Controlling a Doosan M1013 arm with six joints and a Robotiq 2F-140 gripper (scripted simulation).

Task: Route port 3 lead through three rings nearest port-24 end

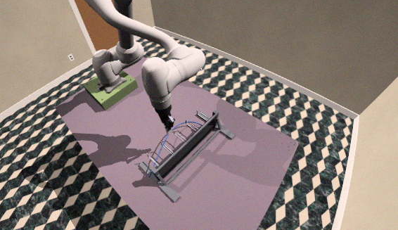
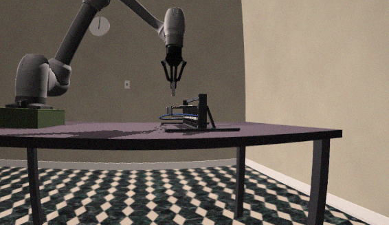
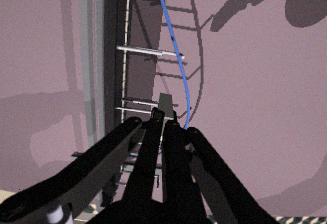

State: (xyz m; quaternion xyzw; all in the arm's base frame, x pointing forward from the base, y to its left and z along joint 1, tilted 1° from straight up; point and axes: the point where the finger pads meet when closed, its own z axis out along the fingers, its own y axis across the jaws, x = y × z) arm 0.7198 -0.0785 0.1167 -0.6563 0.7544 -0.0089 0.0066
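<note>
The dark rack with the patch panel (image 1: 191,141) (image 2: 203,109) (image 3: 111,60) stands on the table. Wire rings (image 1: 168,143) (image 3: 149,50) stick out of its front. The blue lead (image 1: 179,124) (image 2: 175,114) (image 3: 181,70) arcs from the panel's near end in the top view along the rings to the far end. I cannot tell which rings it lies inside. My gripper (image 1: 170,121) (image 2: 173,92) (image 3: 163,103) is shut with nothing between its fingers. It hangs point-down clearly above the rings and the lead, touching neither.
The purple table (image 1: 228,192) (image 2: 103,136) carries the rack near its middle. The arm's green base block (image 1: 112,90) (image 2: 31,117) sits at the far left corner. The rack's flat feet (image 1: 170,192) reach out across the table.
</note>
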